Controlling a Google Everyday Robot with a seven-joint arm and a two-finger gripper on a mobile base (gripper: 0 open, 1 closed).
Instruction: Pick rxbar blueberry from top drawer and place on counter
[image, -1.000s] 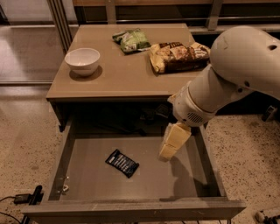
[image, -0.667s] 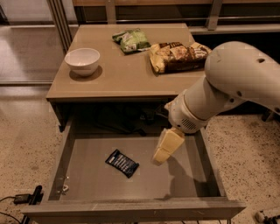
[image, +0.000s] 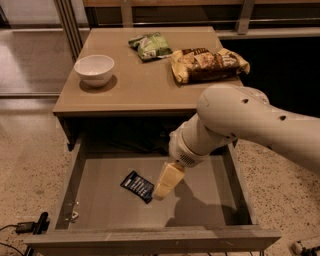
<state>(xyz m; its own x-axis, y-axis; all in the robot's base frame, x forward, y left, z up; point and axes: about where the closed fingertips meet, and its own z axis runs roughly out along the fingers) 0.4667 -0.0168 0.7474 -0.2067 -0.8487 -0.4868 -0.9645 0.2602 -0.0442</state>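
The rxbar blueberry (image: 137, 186), a small dark navy wrapper with white lettering, lies flat on the bottom of the open top drawer (image: 97, 187), left of its middle. My gripper (image: 164, 187) hangs down inside the drawer from the white arm, its tip right beside the bar's right end. The counter (image: 142, 82) is the beige tabletop above the drawer.
On the counter stand a white bowl (image: 94, 69) at the left, a green chip bag (image: 149, 45) at the back and a larger yellow-brown bag (image: 208, 63) at the right. The drawer's front wall (image: 150, 240) is near me. A small metal piece (image: 74, 215) lies in the drawer's front left corner.
My gripper has moved left and lower inside the drawer, from well right of the bar to right beside its right end. The bar has not moved.
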